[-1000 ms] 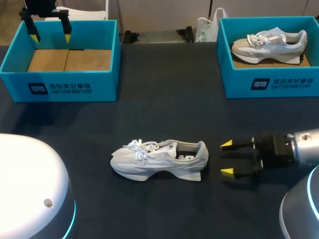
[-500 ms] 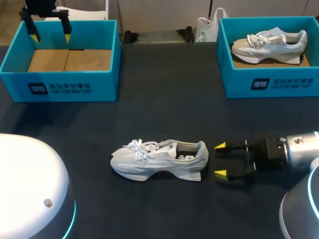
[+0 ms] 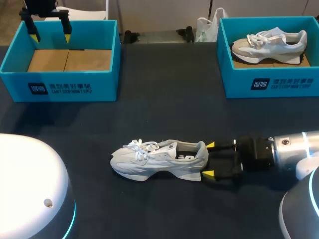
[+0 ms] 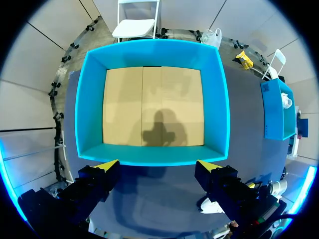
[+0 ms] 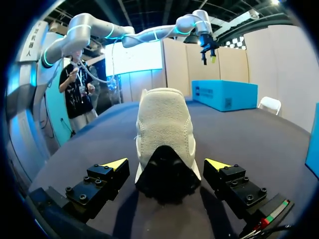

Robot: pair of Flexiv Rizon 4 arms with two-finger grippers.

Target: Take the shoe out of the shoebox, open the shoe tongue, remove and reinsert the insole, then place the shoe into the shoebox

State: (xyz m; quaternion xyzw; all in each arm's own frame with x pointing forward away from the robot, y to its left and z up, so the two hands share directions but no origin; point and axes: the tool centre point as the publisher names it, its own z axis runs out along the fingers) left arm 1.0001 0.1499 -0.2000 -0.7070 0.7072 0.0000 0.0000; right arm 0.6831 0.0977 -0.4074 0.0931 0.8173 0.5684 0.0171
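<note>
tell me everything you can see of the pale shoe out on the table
The pale grey lace-up sneaker looks like mesh fabric, with white laces, a thick light sole, a dark lining and a black heel patch. It stands upright on its sole on the dark table, toe toward my left. The right gripper is open, straddling the heel without touching it.

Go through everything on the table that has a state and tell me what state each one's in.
shoe: out of the box, upright on its sole, laced.
left shoebox: open, no shoe inside.
right shoebox: open, holding a second shoe.
left tool: open, above the left shoebox.
right tool: open, fingers either side of the shoe's heel.
</note>
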